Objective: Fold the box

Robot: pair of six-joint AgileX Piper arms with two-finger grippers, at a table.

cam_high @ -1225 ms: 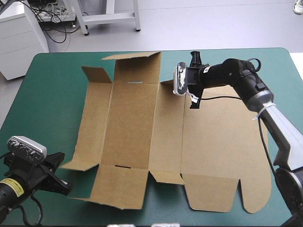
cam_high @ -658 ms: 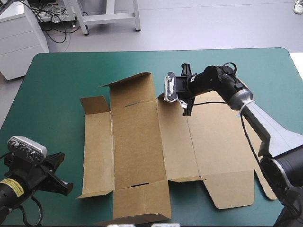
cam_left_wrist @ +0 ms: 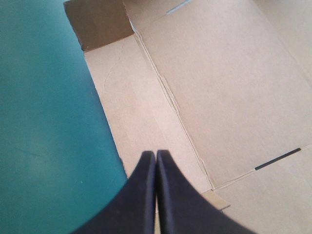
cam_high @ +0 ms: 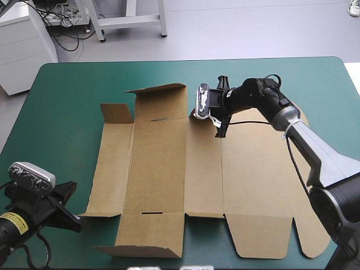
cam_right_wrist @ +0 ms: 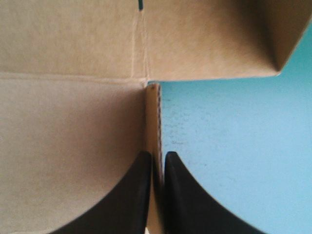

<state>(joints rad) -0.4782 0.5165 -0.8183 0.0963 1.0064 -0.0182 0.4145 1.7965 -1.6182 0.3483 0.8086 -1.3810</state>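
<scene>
At the worktop's near-left corner the left gripper (cam_left_wrist: 156, 168) sits where it was earlier, its black fingers pressed together on nothing, their tips just over the near-left corner of the box (cam_high: 157, 163). The box is what has changed: earlier it lay skewed, then nearer the front edge, and now it lies squarer to the teal-green cover (cam_high: 62, 112), spread across the middle, its near flaps short of the front edge. It remains a flat sheet, with end flaps standing up at the far and near ends. Toward the far edge the right gripper (cam_right_wrist: 155, 158) holds a small far tab of board between nearly closed fingers. This looks like repositioning: no wall is raised or tucked yet, so the folding is barely begun.
</scene>
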